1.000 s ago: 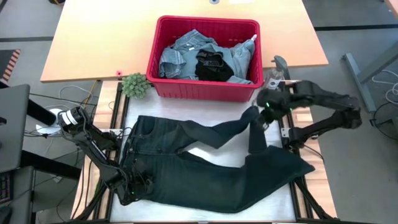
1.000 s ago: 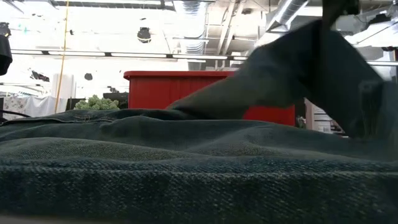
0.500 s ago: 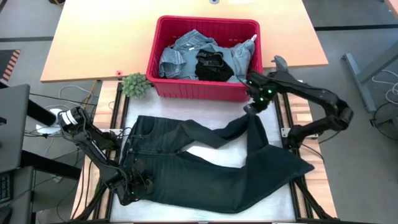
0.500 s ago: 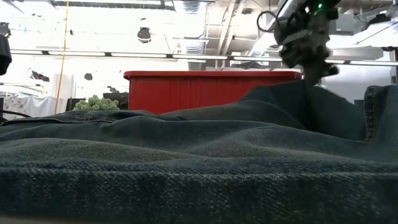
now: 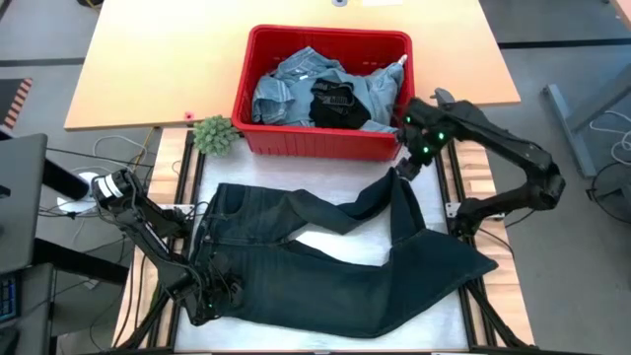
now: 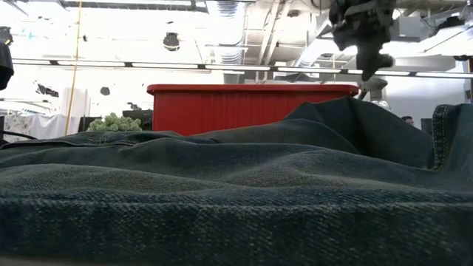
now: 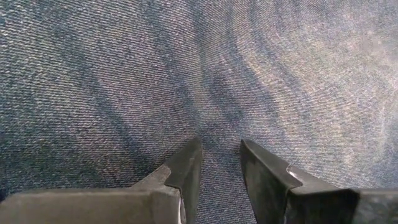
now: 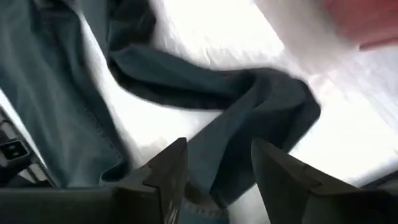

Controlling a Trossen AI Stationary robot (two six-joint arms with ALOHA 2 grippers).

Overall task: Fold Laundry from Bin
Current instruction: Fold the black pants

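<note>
1. White work mat [image 5: 325,240] on a slatted frame, wooden table beyond it; the low view shows an open workshop ceiling with ducts.
2. Dark jeans [image 5: 325,266] lie spread across the mat, waistband toward the left arm, one leg bent up so its cuff end lies near the red bin [image 5: 325,94].
3. Right gripper [image 5: 406,163] hangs just above that bent leg end, beside the bin's near corner; fingers spread apart, nothing between them, cloth below and clear of the tips in its wrist view.
4. Left gripper [image 7: 217,163] sits low on the waistband side; fingers narrowly apart with tips pressed into the denim. Cannot tell if it pinches a fold.
5. More laundry [image 5: 325,89] in the bin: light blue denim and a black piece, past the right gripper.
6. Small green plant [image 5: 214,135] beside the bin, well away from both grippers.
7. Handling guess: denim is heavyish, soft but thick, drapes and drags, not slippery or fragile. Best held at the cuff hem or waistband seam, where the layers are thick.
</note>
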